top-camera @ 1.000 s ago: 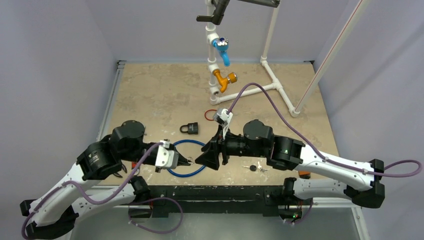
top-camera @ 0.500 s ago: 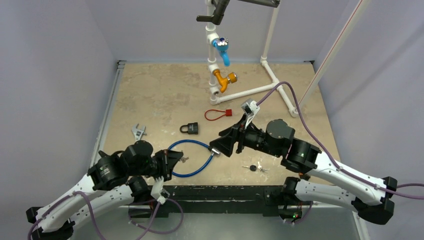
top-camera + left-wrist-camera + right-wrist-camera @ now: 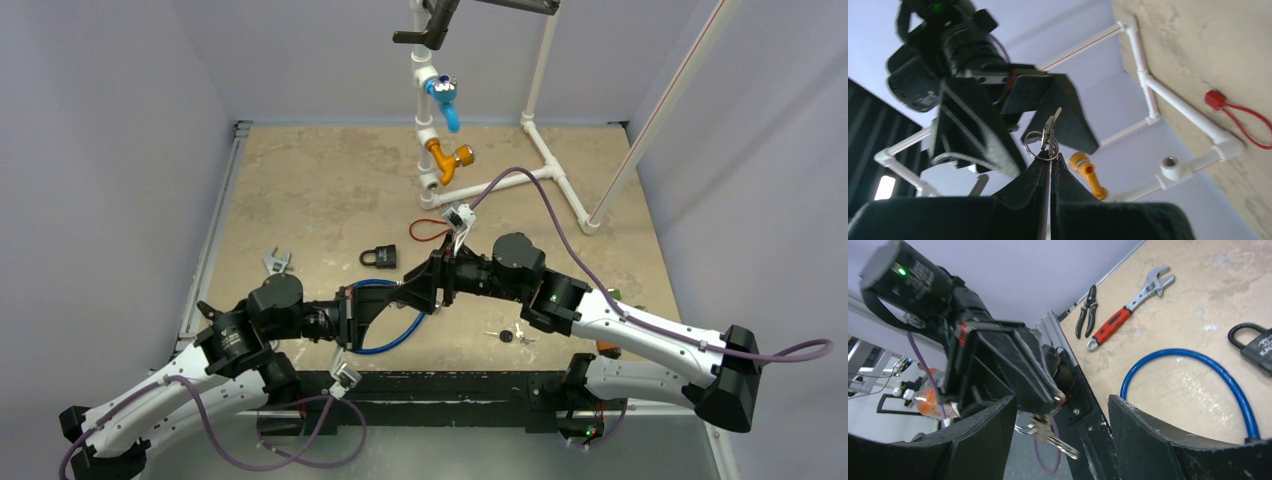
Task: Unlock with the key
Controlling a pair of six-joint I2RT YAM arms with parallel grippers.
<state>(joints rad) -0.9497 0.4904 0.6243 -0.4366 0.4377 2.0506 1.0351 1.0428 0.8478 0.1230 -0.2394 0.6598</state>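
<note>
Presently, a key (image 3: pixel 1051 129) on a split ring (image 3: pixel 1034 140) is clamped between the shut jaws of the left gripper (image 3: pixel 1049 161) and held up off the worktop (image 3: pixel 300 190). The jaws of the right gripper (image 3: pixel 1060 412) are spread apart, one on each side of the key. The black padlock (image 3: pixel 379 257) is seen lying on the worktop at twelve o'clock from the key, just beside a blue cable (image 3: pixel 398 338).

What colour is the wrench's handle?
Red, on the wrench; the right wrist view shows it best.
</note>
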